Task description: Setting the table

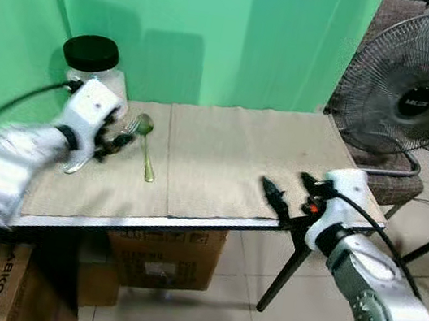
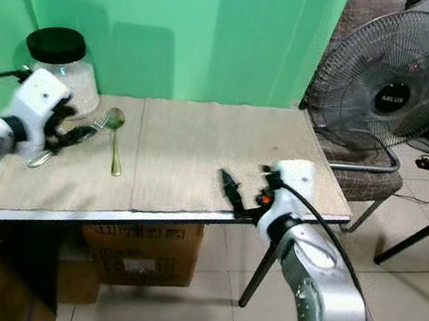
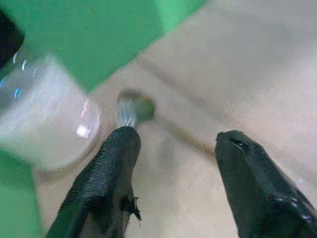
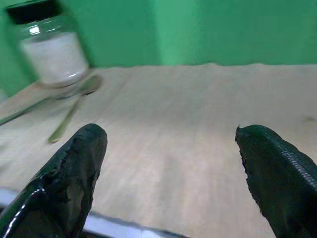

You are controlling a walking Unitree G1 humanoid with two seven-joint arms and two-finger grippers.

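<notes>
My left pincer (image 1: 114,142) is spread wide over the far left of the bench (image 1: 214,210), holding nothing. One finger (image 3: 111,163) sits well above the fork (image 3: 126,111), whose tines lie against the spoon (image 1: 146,145) by the black-lidded jar (image 1: 94,66). My right pincer (image 1: 288,191) hangs wide open too, empty, over the bench's near right edge.

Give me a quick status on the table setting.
Left claw open, over the fork beside the spoon. Right claw open, empty, at the table's near edge. Jar stands close behind the cutlery.
</notes>
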